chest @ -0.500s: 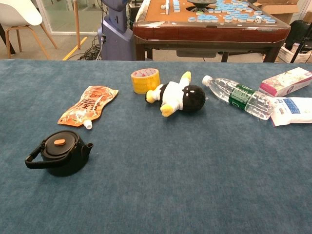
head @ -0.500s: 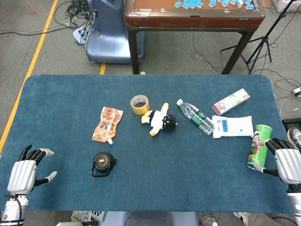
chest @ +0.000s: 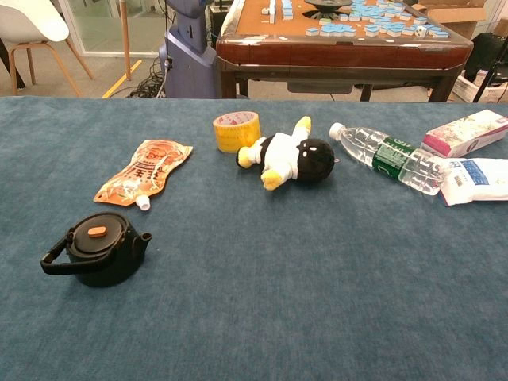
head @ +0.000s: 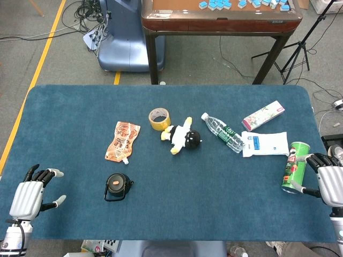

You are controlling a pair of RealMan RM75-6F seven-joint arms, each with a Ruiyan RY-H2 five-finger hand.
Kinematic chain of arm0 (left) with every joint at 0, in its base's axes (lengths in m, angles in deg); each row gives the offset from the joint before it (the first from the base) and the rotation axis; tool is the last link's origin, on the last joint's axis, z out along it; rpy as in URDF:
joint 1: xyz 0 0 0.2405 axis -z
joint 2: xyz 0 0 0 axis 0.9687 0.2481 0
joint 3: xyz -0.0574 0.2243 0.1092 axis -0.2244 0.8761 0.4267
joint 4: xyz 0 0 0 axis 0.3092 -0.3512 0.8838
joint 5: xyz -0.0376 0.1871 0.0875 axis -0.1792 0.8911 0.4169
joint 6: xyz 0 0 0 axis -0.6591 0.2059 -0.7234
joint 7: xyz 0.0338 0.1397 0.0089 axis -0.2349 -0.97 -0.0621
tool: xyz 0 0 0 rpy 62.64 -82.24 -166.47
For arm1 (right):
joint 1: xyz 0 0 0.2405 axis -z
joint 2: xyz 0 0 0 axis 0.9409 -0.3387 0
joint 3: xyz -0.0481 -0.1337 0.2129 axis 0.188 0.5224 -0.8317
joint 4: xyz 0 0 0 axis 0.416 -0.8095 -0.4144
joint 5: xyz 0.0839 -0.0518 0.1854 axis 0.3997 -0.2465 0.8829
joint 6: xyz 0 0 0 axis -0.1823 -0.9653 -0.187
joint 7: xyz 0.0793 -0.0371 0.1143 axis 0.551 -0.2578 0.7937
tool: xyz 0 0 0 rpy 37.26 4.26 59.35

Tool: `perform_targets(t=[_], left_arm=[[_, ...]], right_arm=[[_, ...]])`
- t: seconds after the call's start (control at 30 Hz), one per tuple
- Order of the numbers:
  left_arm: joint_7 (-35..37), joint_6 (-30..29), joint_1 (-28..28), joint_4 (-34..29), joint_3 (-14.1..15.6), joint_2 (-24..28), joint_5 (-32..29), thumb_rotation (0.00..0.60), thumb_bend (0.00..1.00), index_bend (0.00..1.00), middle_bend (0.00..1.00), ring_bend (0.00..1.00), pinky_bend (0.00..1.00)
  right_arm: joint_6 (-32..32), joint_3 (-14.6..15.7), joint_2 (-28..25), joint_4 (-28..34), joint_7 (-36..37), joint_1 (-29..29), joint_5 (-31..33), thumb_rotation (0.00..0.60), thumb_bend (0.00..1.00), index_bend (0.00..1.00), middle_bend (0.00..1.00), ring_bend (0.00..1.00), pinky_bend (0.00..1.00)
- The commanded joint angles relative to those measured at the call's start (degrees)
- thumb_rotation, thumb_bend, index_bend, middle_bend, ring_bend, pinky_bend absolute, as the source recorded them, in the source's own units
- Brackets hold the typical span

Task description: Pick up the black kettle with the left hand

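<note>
1. Your kettle [head: 118, 187] sits upright on the blue table [head: 64, 123], in the near-left part, just toward you from the orange pouch [head: 122, 141].
2. In the chest view the kettle [chest: 101, 248] has its short spout at the picture's right and its loop handle sticking out at the picture's left, so its long axis runs roughly across the table, left to right. An orange knob sits on the lid.
3. In the head view the handle shows as a thin loop toward the near-left of the body, so the axis is slightly slanted rather than square to the table edge.
4. Your left hand [head: 33, 194] is at the near-left corner, well apart from the kettle. Its fingers are spread wide and it holds nothing.
5. Your right hand [head: 327, 179] is at the far right edge, right against a green can [head: 295, 167] standing upright there. Fingers reach around the can's side, but you cannot tell whether they actually grip it.
6. Across the middle lie a roll of yellow tape [head: 159, 119], a plush toy [head: 183, 136], a water bottle [head: 222, 132] on its side, a white packet [head: 265, 143] and a slim box [head: 262, 115].
7. Neither hand shows in the chest view.
</note>
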Motion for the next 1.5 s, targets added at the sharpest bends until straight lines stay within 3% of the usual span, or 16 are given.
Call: perform_targets(t=[0.03, 0.47, 0.67, 0.83, 1.03, 1.5], left_arm=[[1.5, 1.8, 1.3, 0.2, 0.1, 1.2, 1.0, 0.600, 0.13, 0.35, 0.32, 0.28, 0.07], [1.6, 12.3, 9.0, -2.4, 0.5, 4.3, 4.5, 0.600, 0.13, 0.21, 0.24, 0.22, 0.04], [-0.8, 16.7, 12.2, -3.1, 0.4, 3.0, 4.4, 0.600, 0.13, 0.13, 0.17, 0.18, 0.03], [-4.0, 19.4, 14.0, -3.9, 0.4, 1.0, 3.1, 0.600, 0.12, 0.01, 0.07, 0.11, 0.00], [-7.7, 21.9, 15.7, -4.6, 0.5, -1.0, 1.1, 0.600, 0.12, 0.00, 0.00, 0.07, 0.00], [-12.5, 24.6, 18.1, -4.2, 1.3, -5.4, -2.0, 0.600, 0.11, 0.00, 0.00, 0.07, 0.00]], right_arm=[[-0.2, -0.9, -0.6, 0.7, -0.8, -0.2, 0.9, 0.600, 0.11, 0.38, 0.39, 0.27, 0.28], [0.9, -2.4, -2.1, 2.4, -2.1, -1.1, 3.2, 0.600, 0.11, 0.38, 0.39, 0.27, 0.28], [1.0, -2.3, -2.3, 2.4, -2.0, -1.0, 3.5, 0.600, 0.11, 0.38, 0.39, 0.27, 0.28], [1.1, -2.1, -2.3, 2.2, -1.7, -0.6, 4.1, 0.600, 0.11, 0.38, 0.39, 0.27, 0.28], [1.1, -2.0, -2.3, 1.6, -1.2, -0.2, 4.7, 0.600, 0.11, 0.38, 0.39, 0.27, 0.28], [1.2, -1.6, -2.0, 0.4, 0.3, 0.6, 5.4, 0.600, 0.11, 0.38, 0.39, 0.27, 0.28]])
